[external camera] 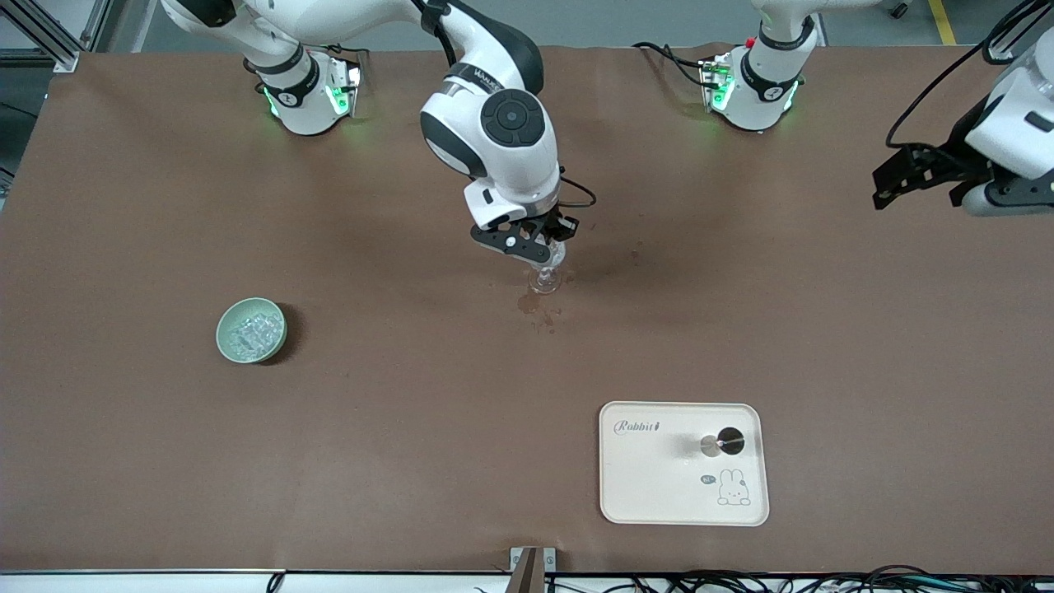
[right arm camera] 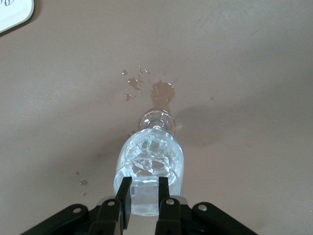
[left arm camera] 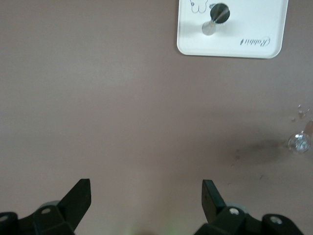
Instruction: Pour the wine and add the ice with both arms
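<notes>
Right gripper [external camera: 539, 245] over mid-table, fingers pinched on a chunk of ice above the rim of a clear stemmed glass [external camera: 545, 276]; from the right wrist view, fingers [right arm camera: 126, 198] close together over the bowl of the glass, with a clear chunk visible between them and no firm hold on the wall evident. Ice [right arm camera: 149, 156] already heaped inside that glass, more ice [external camera: 249, 331] waiting in the pale green bowl [external camera: 277, 323] toward the right arm's end of the table, well apart from the glass. Left gripper [external camera: 918, 169] waiting in the air at its own end, jaws spread wide, holding nothing.

Chunks likely hard, wet and slick, light enough to skitter; best pinched across flat faces, squarely. Glass thin, brittle and top-heavy with its load; safest taken at the stem, gently.

Brown matte table covering [external camera: 412, 461], spotted with small amber spills [right arm camera: 161, 91] just beside the glass foot. Cream rabbit-printed tray [external camera: 642, 494] nearer the front camera, carrying a small dark round object [external camera: 729, 441]. Grey floor past the table edge.
</notes>
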